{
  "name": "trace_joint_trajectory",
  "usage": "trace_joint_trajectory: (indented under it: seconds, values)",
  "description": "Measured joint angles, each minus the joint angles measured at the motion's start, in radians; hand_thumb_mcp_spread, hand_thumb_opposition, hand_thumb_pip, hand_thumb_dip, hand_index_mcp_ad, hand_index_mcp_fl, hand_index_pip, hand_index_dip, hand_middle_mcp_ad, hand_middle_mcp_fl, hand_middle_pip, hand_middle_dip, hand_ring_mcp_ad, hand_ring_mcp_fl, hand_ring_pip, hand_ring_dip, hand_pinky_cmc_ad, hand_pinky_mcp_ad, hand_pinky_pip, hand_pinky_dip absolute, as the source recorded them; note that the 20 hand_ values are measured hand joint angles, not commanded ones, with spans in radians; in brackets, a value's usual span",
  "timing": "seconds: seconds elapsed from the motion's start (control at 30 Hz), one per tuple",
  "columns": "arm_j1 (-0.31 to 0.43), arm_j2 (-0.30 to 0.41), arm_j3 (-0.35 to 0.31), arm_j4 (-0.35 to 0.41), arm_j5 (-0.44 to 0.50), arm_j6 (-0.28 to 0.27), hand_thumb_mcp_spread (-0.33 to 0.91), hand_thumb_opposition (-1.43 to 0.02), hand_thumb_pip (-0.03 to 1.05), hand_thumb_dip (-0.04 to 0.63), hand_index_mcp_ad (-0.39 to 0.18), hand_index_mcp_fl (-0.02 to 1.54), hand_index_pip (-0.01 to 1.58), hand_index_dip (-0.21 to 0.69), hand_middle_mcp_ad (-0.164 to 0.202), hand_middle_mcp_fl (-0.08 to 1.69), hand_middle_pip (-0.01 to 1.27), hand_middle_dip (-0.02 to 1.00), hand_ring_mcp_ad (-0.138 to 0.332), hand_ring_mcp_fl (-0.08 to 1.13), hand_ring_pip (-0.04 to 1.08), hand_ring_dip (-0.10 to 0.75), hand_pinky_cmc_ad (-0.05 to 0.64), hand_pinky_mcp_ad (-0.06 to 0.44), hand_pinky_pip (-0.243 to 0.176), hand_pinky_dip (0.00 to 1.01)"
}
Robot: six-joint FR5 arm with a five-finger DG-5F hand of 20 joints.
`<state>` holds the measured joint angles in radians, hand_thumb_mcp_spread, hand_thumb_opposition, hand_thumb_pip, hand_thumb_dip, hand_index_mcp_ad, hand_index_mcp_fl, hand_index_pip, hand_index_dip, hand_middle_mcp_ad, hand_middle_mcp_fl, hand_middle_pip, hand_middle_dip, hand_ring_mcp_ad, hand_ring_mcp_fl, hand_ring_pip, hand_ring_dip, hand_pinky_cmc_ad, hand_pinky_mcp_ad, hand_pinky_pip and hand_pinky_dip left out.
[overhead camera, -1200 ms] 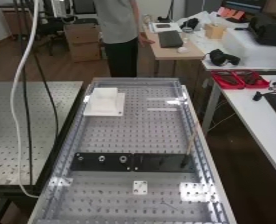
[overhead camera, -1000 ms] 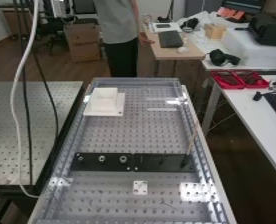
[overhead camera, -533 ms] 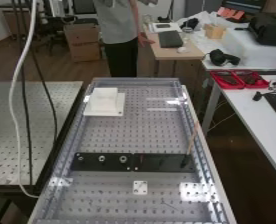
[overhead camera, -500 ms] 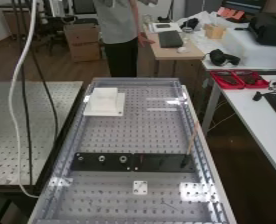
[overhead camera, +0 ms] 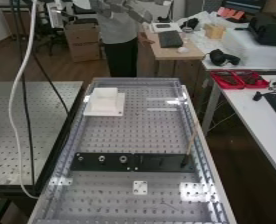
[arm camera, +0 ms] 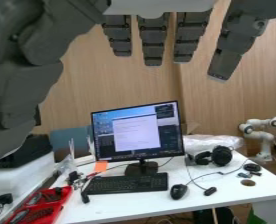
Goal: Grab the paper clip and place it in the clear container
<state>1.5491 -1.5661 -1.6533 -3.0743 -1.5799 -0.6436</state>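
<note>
"High view?"
"Black board (overhead camera: 146, 167); white block (overhead camera: 105, 104) beyond it; square white plate (overhead camera: 140, 188) nearer; robot hand (overhead camera: 122, 8), raised, well beyond it."
"Wrist view?"
"Monitor (arm camera: 137, 131), keyboard (arm camera: 125, 183), mouse (arm camera: 178, 191); robot hand (arm camera: 152, 42) wide open, fingers straight, spread, empty."
"Paper clip?"
"Position relative to black board: cannot tell"

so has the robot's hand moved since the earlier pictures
Yes. In the high view the hand has come further down from the top edge, ending nearer the small wooden desk than before.
</note>
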Motion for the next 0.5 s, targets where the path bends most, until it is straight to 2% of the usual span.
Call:
trace_joint_trajectory:
  seconds: [0.1,0.5]
  values:
    - [-0.001,-0.002,-0.011,0.008,0.001,0.008,0.23,-0.70,0.40,0.037,-0.024,0.03,0.09,0.016,0.099,0.01,0.14,0.16,0.145,0.00,0.09,0.096,0.365,0.314,-0.075,0.48]
    - [-0.013,-0.023,-0.064,0.041,0.011,0.038,0.23,-0.71,0.41,0.049,-0.024,0.02,0.09,0.016,0.099,0.00,0.14,0.16,0.145,0.00,0.09,0.094,0.365,0.312,-0.080,0.48]
